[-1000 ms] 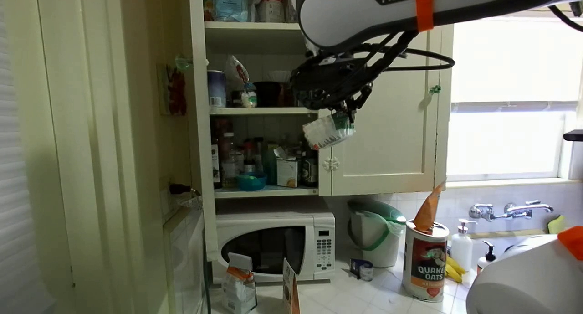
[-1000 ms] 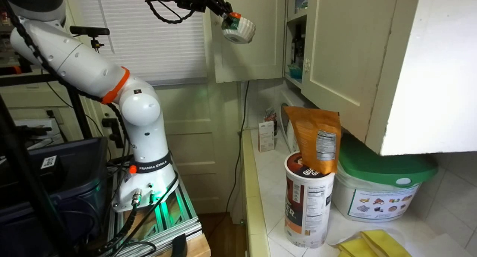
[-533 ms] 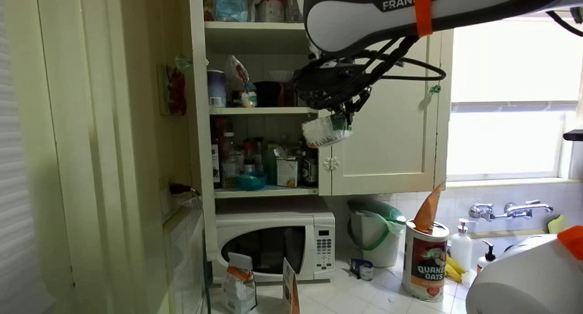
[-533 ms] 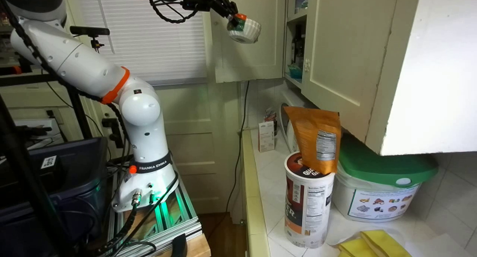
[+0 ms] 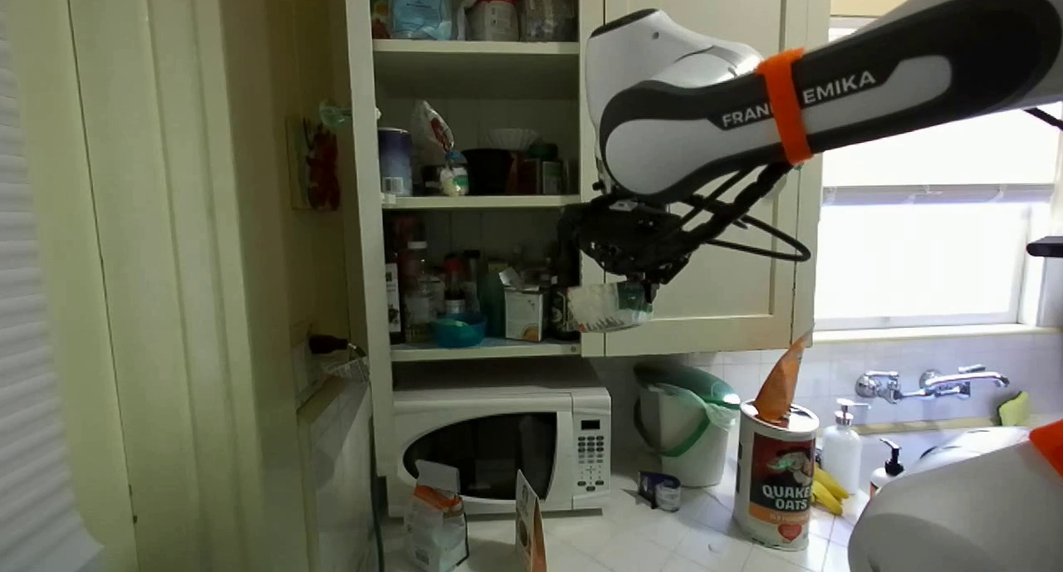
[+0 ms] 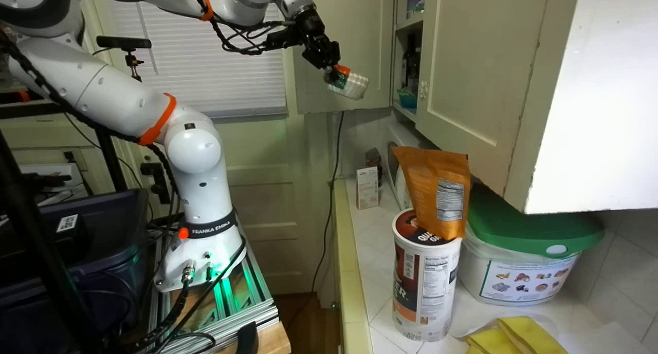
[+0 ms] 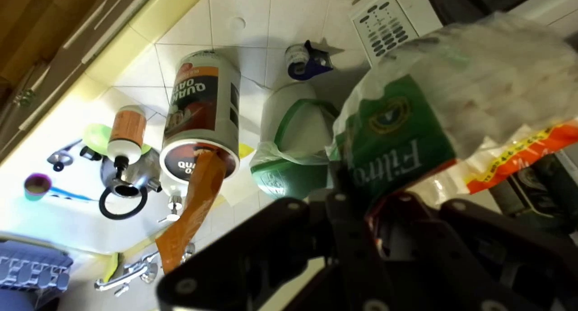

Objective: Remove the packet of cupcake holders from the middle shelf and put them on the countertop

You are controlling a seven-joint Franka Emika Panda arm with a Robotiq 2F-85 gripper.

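The packet of cupcake holders, pale and ribbed with a green and orange-red label, hangs in the air in both exterior views (image 5: 602, 310) (image 6: 355, 87) and fills the right of the wrist view (image 7: 501, 81). My gripper is shut on the label end of its wrapper, in both exterior views (image 5: 649, 286) (image 6: 333, 70) and the wrist view (image 7: 363, 189). The wrapper hides the fingertips in part. The packet is in front of the cupboard, just above the bottom shelf's height. The middle shelf (image 5: 477, 202) is above and behind it. The countertop (image 5: 689, 543) (image 6: 378, 277) (image 7: 244, 20) lies well below.
A closed cupboard door (image 5: 706, 281) is behind the gripper. Below stand a white microwave (image 5: 490, 406), a bucket with a green lid (image 5: 689, 431) and an oats canister (image 5: 774, 481) with an orange pouch on top. A bag (image 5: 437, 522) and a box (image 6: 367, 188) stand near the microwave.
The arm has come down with the packet in the gripper. In both exterior views the packet is lower and a little further right, and it hangs more level.
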